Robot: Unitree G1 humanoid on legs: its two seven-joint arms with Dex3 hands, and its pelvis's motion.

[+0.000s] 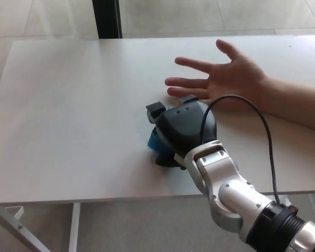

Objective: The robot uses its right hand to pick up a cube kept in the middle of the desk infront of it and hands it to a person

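A teal cube (155, 141) shows only as a small sliver at the left edge of my right hand (181, 130), near the middle of the white desk (68, 105). The black hand covers the cube from above and its fingers are wrapped around it. The cube seems to sit on or just above the desk surface; I cannot tell which. A person's open hand (226, 79) lies palm up on the desk just beyond and to the right of my hand. My left hand does not show.
A black cable (262, 126) arcs from my hand back over the silver forearm (226, 189). The person's forearm (299, 102) stretches to the right edge. A dark post (106, 18) stands behind the desk.
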